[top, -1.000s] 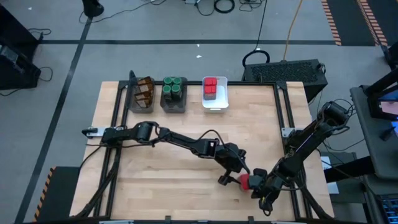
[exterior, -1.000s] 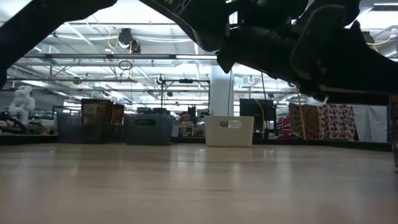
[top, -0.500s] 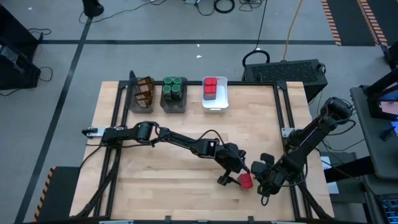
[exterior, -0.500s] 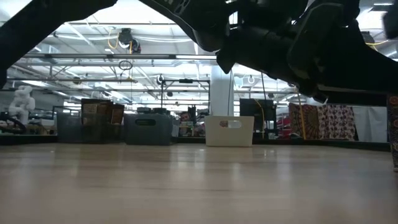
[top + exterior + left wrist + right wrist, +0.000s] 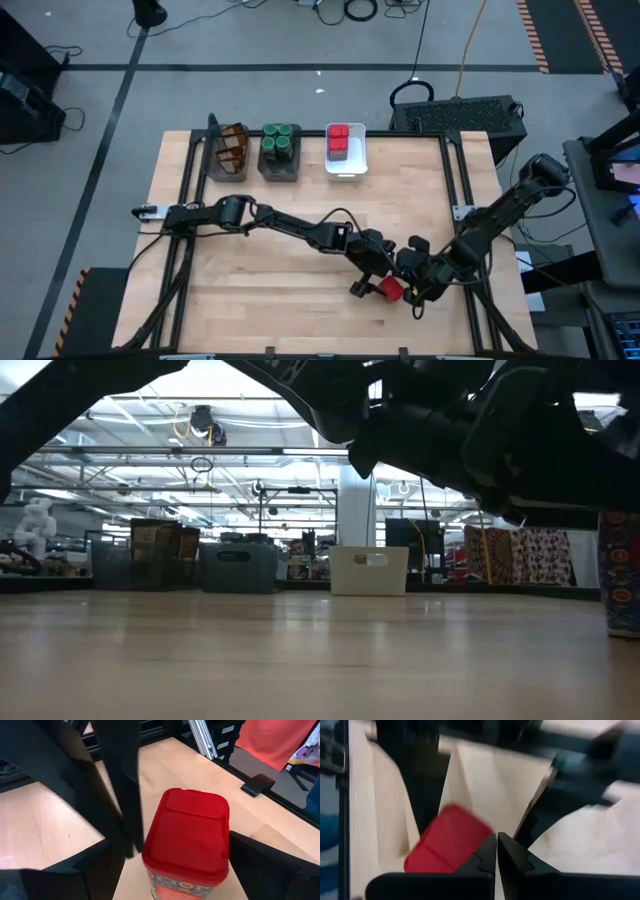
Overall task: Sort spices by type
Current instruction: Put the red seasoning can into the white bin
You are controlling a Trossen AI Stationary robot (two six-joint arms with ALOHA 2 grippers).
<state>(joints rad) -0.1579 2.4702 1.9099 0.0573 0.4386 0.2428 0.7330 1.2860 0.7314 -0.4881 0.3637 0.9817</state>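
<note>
Presently the table (image 5: pixel 250 290) carries three bins (image 5: pixel 281 165) along its far edge. Left gripper (image 5: pixel 376 281), jaws spread, straddles a red tin (image 5: pixel 187 840) standing near the front right. Right gripper (image 5: pixel 412 287), clenched empty, sits just beside it.

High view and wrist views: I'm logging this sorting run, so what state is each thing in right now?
red tin: upright, lid on, standing on the table between the left gripper's fingers
left gripper: open around the tin
right gripper: shut, empty, beside the tin
white bin: holds red tins
middle grey bin: holds green-lidded jars
left grey bin: holds brown packets
</note>
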